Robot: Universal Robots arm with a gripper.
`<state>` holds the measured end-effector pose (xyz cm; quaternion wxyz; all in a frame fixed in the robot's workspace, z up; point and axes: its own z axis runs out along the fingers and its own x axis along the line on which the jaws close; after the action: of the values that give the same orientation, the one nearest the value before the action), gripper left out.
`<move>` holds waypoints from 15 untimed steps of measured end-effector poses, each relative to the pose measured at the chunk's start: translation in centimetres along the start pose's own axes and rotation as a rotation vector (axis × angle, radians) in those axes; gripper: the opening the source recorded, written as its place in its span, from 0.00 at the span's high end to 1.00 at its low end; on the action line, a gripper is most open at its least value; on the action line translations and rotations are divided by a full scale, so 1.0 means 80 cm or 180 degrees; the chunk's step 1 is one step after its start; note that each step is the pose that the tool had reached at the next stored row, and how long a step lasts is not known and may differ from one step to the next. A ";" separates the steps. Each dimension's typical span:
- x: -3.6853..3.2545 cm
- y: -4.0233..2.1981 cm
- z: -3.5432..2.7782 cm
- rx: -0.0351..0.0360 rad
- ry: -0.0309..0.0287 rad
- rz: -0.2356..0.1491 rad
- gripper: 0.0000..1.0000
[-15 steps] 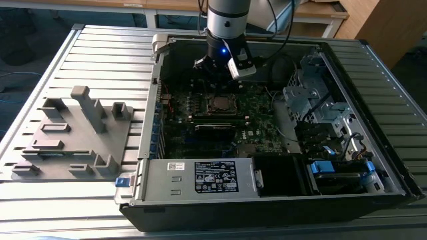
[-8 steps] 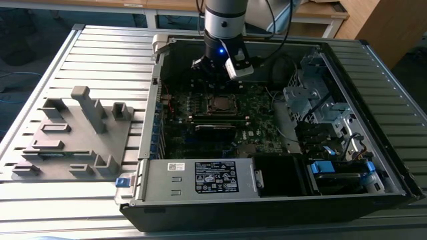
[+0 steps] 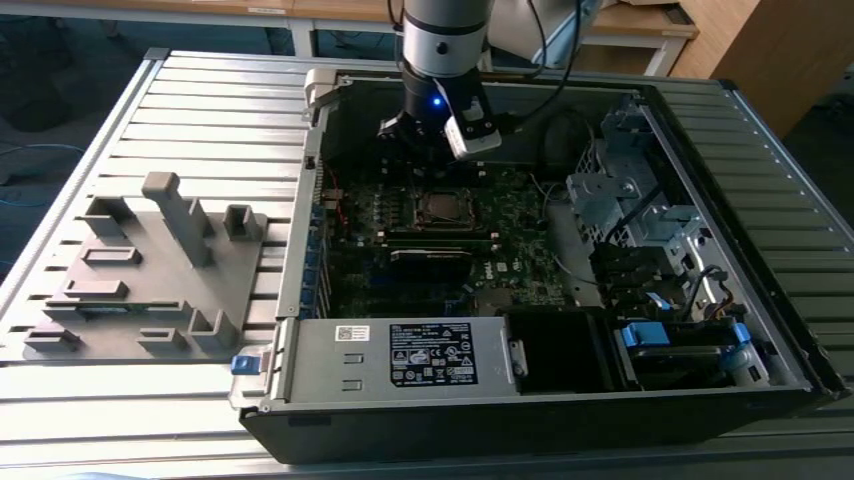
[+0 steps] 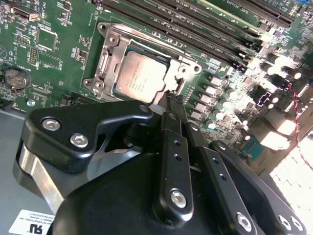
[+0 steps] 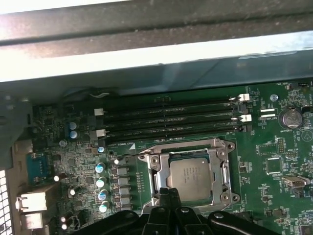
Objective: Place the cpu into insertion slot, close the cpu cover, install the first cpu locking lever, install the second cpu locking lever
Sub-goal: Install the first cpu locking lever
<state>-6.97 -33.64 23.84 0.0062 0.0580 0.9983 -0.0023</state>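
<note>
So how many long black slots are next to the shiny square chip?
4 on one side. In the first wrist view the long black slots lie side by side between the cpu and the case wall; more lie on the cpu's other side, out of view.

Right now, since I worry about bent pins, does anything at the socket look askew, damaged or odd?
Nothing stands out. The flat silver-grey square cpu lies level and square within the shiny metal cpu cover, and the black gripper sits at that cover's edge.

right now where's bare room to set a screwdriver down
Bare ribbed table between the grey fixture and the far edge, plus the strip along the near edge. Inside the case it's crowded: gripper by the cpu, memory sticks alongside.
</note>
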 end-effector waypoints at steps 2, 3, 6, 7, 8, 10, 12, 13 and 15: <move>0.0018 -0.0002 0.0000 0.0000 -0.0002 0.0000 0.89; 0.0024 -0.0002 0.0000 0.0000 -0.0003 0.0000 0.89; 0.0040 -0.0005 -0.0001 -0.0001 -0.0005 0.0000 0.89; 0.0044 -0.0005 0.0000 -0.0001 -0.0006 0.0000 0.89; 0.0045 -0.0005 -0.0001 -0.0001 -0.0006 0.0000 0.89; 0.0047 -0.0006 -0.0001 -0.0001 -0.0006 0.0000 0.89; 0.0047 -0.0006 -0.0003 -0.0001 -0.0006 0.0000 0.89; 0.0047 -0.0006 -0.0005 -0.0001 -0.0006 0.0000 0.89; 0.0047 -0.0006 -0.0015 0.0000 -0.0006 0.0000 0.89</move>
<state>-7.35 -33.64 23.96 0.0071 0.0580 0.9983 -0.0023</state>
